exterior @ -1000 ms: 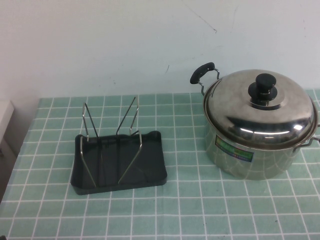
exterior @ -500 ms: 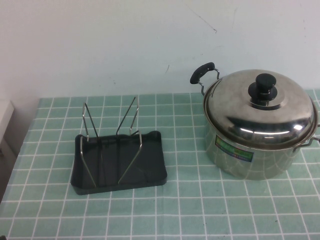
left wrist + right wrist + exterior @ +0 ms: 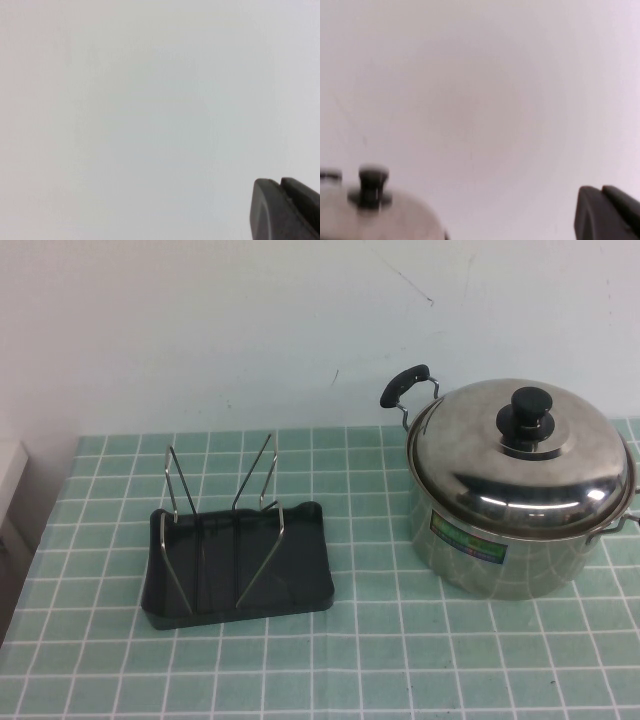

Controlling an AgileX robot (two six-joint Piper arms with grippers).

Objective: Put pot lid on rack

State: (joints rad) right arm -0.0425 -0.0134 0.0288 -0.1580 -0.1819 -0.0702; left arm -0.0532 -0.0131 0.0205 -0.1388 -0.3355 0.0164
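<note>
The shiny domed pot lid (image 3: 500, 465) with its black knob (image 3: 530, 408) sits on the steel pot (image 3: 520, 565) at the table's right. The dark rack (image 3: 290, 575) with wire dividers stands empty at the table's left. Neither gripper shows in the high view. My left gripper (image 3: 280, 183) is shut and empty, facing a blank white wall. My right gripper (image 3: 601, 189) is shut and empty, raised and apart from the lid (image 3: 400, 220), whose knob (image 3: 372, 184) shows low in the right wrist view.
The table has a green-and-white checked cloth (image 3: 400, 670). A white wall (image 3: 250, 330) stands behind it. The pot's black side handle (image 3: 404, 383) points to the back left. A pale object (image 3: 10, 475) sits at the table's left edge.
</note>
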